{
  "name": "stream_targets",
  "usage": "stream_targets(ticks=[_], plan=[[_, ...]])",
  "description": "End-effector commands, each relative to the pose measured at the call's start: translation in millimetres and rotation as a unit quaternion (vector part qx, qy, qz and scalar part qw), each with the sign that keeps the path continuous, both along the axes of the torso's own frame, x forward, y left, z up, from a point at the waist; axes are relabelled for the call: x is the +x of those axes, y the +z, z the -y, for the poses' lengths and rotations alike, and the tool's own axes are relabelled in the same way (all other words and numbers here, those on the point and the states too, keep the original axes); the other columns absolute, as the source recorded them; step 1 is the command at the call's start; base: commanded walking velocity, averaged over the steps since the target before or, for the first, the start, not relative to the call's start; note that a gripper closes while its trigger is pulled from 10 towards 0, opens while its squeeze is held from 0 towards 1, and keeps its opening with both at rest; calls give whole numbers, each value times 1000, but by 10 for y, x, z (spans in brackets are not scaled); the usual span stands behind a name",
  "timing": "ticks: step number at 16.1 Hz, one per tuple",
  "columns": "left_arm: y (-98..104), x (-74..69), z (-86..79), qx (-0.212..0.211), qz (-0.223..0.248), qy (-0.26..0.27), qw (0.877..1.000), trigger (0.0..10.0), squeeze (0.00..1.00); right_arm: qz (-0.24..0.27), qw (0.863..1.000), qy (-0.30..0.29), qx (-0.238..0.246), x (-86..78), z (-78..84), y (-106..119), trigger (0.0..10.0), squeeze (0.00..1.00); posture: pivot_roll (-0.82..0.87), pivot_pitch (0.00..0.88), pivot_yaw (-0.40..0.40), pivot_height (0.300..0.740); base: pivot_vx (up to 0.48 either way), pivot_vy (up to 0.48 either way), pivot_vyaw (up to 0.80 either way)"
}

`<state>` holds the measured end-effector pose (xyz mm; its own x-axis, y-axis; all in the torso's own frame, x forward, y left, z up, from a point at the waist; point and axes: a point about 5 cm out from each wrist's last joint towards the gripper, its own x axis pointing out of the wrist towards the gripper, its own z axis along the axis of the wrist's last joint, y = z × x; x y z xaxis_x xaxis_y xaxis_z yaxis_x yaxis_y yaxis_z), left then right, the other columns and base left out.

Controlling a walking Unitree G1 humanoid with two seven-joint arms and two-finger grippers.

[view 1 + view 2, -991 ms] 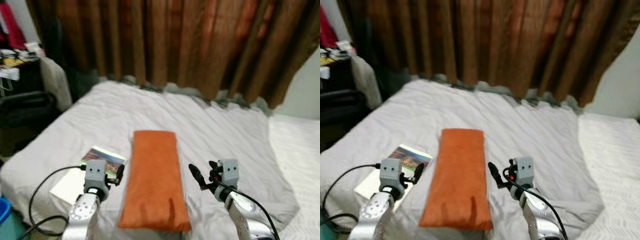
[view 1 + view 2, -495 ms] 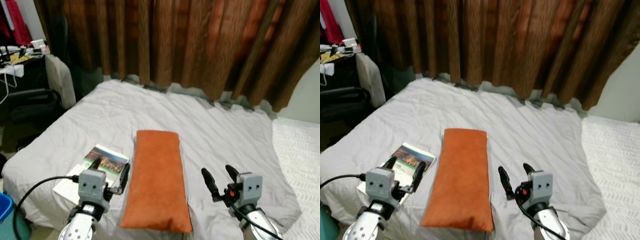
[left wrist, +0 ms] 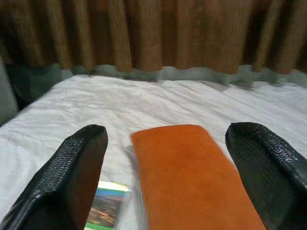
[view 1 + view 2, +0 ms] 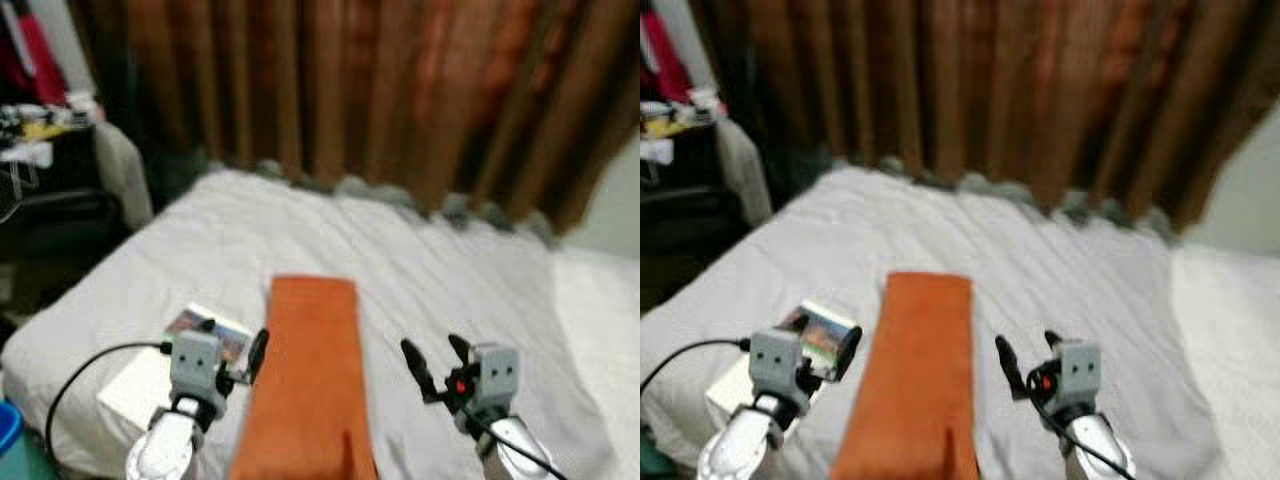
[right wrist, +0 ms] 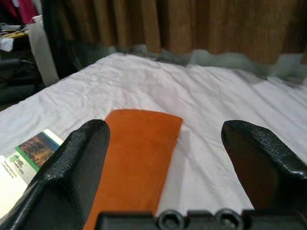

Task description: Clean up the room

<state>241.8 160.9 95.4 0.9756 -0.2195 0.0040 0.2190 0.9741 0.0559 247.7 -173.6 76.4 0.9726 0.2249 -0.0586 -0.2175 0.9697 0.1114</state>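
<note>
- Left gripper [image 4: 232,352] hovers with fingers spread apart, holding nothing, just left of the cushion.
- Right gripper [image 4: 437,362] likewise gapes empty on the cushion's right.
- The orange cushion [image 4: 307,380] is long, rectangular, plain and soft-looking, lying lengthwise on the grey bed [image 4: 430,270].
- A book [image 4: 205,335] lies beside it.

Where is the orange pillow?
The orange pillow lies on the white bed, between the left hand and right hand, beside a book on its left.
</note>
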Motion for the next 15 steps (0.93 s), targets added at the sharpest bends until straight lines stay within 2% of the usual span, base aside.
stream_targets(ticks=[1, 3, 5, 6, 8, 9, 10, 11, 12, 13, 14, 15], plan=[[-22, 10, -20, 5, -9, 1, 1000, 10000, 0, -11, 1000, 9, -2, 33, -51, -21, 10000, 0, 89, 0, -89, 740, 465, 0, 0], [-96, 32, -61, 12, -25, 34, 999, 10000, 0, -21, 999, 25, 1, 68, -90, -61, 10000, 0, 85, 7, -84, 740, 0, 0, 0], [-281, 113, -256, -1, -65, 102, 993, 10000, 0, -66, 994, 75, 53, 139, -229, -167, 10000, 0, 79, 25, -82, 740, 0, 0, 0], [-364, 155, -324, -20, -85, 119, 989, 10000, 0, -83, 991, 89, 63, 172, -270, -216, 10000, 0, 85, 50, -89, 740, 0, 0, 0], [-624, 267, -518, -36, -147, 145, 978, 10000, 0, -146, 976, 116, 111, 302, -380, -376, 10000, 0, 71, 160, -123, 740, 0, 0, 0], [-693, 300, -584, -55, -167, 150, 973, 10000, 0, -163, 971, 125, 121, 346, -419, -421, 10000, 0, 63, 211, -141, 740, 0, 0, 0], [-741, 331, -665, -86, -184, 158, 966, 10000, 0, -176, 966, 135, 133, 388, -456, -422, 10000, 0, 47, 297, -159, 740, 0, 0, 0], [-760, 355, -693, -103, -189, 161, 963, 10000, 0, -179, 965, 136, 136, 418, -472, -425, 10000, 0, 43, 329, -171, 740, 0, 0, 0], [-742, 444, -705, -131, -186, 151, 962, 10000, 0, -169, 968, 128, 136, 518, -481, -385, 10000, 0, 12, 440, -195, 740, 0, 0, 0], [-710, 466, -711, -130, -176, 149, 964, 10000, 0, -163, 968, 128, 139, 541, -481, -356, 10000, 0, 3, 467, -199, 740, 0, 0, 0], [-589, 539, -730, -140, -142, 138, 970, 10000, 0, -141, 970, 120, 159, 644, -527, -265, 10000, 0, -15, 529, -209, 740, 0, 0, 0], [-513, 579, -756, -152, -120, 131, 972, 10000, 0, -132, 967, 115, 183, 718, -588, -212, 10000, 0, -18, 551, -211, 740, 0, 0, 0]])
